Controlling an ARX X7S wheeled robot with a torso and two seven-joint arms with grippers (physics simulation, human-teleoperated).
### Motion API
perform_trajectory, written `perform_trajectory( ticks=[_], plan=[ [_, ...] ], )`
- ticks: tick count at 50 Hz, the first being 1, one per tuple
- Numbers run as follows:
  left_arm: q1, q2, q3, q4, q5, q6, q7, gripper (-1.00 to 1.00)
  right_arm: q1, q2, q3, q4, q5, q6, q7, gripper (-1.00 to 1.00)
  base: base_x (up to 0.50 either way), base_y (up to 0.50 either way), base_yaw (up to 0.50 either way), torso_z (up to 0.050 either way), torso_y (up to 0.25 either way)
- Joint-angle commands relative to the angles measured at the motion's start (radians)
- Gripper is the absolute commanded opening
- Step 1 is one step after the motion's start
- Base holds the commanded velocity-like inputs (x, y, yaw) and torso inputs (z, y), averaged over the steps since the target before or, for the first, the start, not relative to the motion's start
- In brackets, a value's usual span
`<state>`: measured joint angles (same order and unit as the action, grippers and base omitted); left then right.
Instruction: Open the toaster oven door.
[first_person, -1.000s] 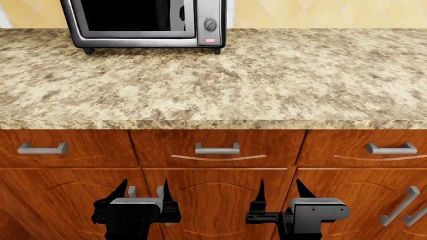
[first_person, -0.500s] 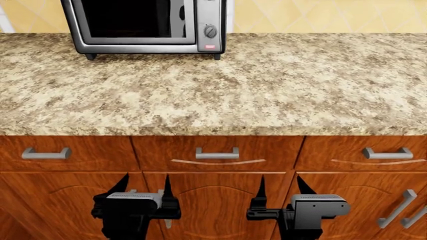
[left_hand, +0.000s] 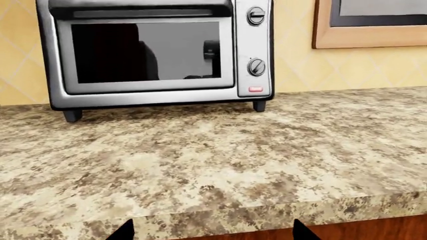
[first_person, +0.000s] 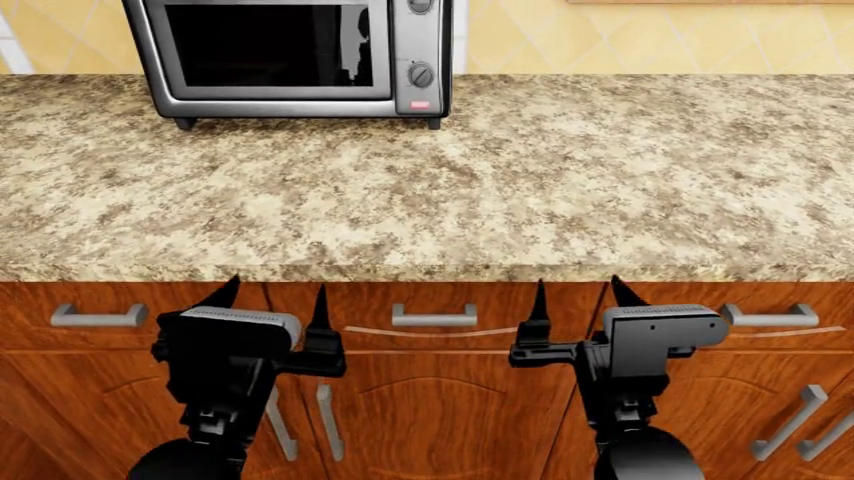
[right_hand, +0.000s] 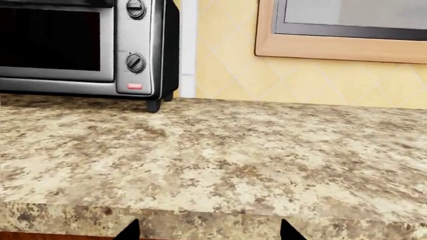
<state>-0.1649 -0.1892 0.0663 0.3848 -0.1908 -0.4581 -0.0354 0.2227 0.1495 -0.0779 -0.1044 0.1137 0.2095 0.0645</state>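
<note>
Basically nothing done yet w/ the task. Toaster oven (first_person: 294, 58) sits at the back of the table (first_person: 534, 190), far left side in the head view, close to the yellow wall. Toaster oven door (left_hand: 147, 52) fully closed, flush w/ the front; bar handle (left_hand: 141, 11) runs along its top edge, untouched. Two knobs and red button (left_hand: 255, 89) to the door's right.

Left pincer (first_person: 274, 305) and right pincer (first_person: 581, 300) both hang low in front of the wooden cabinets, tips just at the table's front edge, well apart from the oven. Both spread wide, holding nothing.

Left to do, by my read: raise an arm over the table, reach fwd to the handle, close on it, pull out and down. Left arm prob. better placed, being on the oven's side. All of the reach and grasp still ahead.
</note>
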Motion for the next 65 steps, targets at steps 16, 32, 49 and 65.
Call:
perform_trajectory(
  ticks=[16, 32, 49, 65],
  plan=[
    [-0.528, -0.109, -0.059, 0.037, -0.125, -0.474, 0.019, 1.0, 0.392, 0.094, 0.012, 0.016, 0.06, 0.29, -0.049, 1.0, 0.0, 0.0, 0.0, 0.017, 0.0],
    [-0.637, -0.144, -0.034, -0.015, -0.116, -0.499, 0.031, 1.0, 0.481, 0.1, 0.008, 0.023, 0.078, 0.353, -0.053, 1.0, 0.0, -0.03, 0.0, 0.0, 0.0],
    [-0.622, -0.144, -0.032, -0.015, -0.122, -0.502, 0.024, 1.0, 0.486, 0.107, 0.003, 0.007, 0.089, 0.37, -0.049, 1.0, 0.01, -0.13, 0.0, 0.0, 0.0],
    [-0.617, -0.145, -0.033, -0.015, -0.13, -0.499, 0.023, 1.0, 0.486, 0.109, -0.009, 0.002, 0.094, 0.376, -0.046, 1.0, 0.18, 0.0, 0.0, 0.0, 0.0]
  ],
)
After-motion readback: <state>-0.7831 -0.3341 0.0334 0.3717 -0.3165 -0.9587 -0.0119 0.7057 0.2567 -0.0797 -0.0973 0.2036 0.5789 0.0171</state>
